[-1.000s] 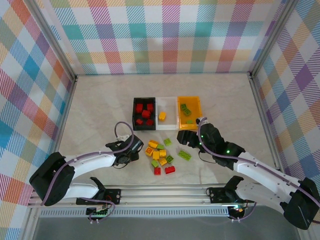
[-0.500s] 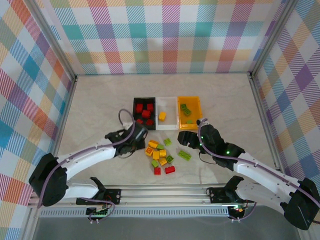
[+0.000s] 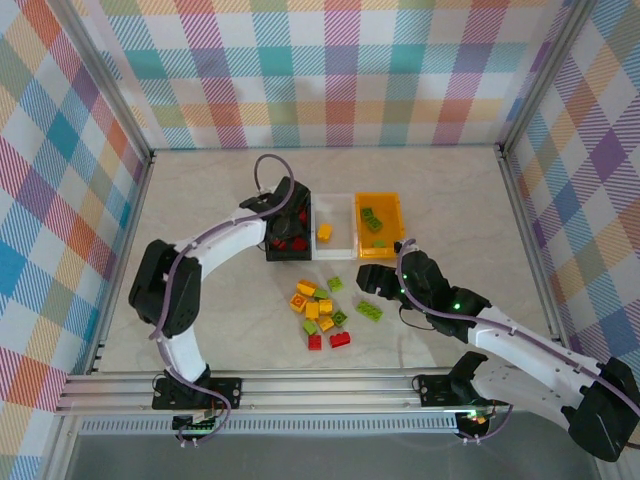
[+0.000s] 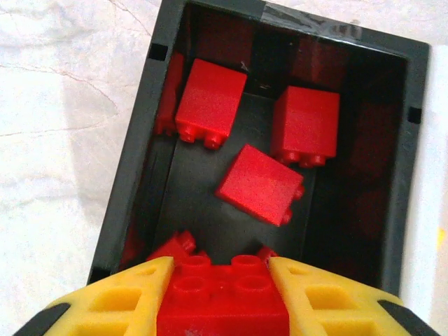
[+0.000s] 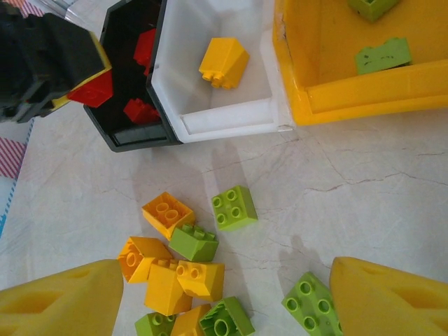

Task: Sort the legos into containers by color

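While the left gripper (image 4: 222, 297) sits over the near end of the black bin (image 4: 129, 168), I can see it clamped tight on a red brick (image 4: 224, 318), whose studs face the wrist camera between the yellow fingers (image 4: 119, 308). Beneath it three more red bricks (image 4: 210, 101) lie loose on the bin floor at odd angles, and parts of two more peek out by the fingertips. From above, the left arm (image 3: 215, 240) rises from its base, bends at the elbow near the table's left side and curves right across to that bin. Next along, the white bin (image 5: 224, 119) holds one yellow-orange brick (image 5: 224, 63), and the orange bin (image 5: 350, 94) holds lime green bricks (image 5: 381, 56). The other legos (image 3: 320, 310), a mix of yellow-orange, green and red, lie in a loose cluster on the marbled table (image 3: 200, 220) just in front of the bins. My right gripper (image 5: 227, 280) hangs to the right of that cluster with its jaws spread wide and nothing between them, and the right arm (image 3: 520, 345) stretches in low from the lower right corner
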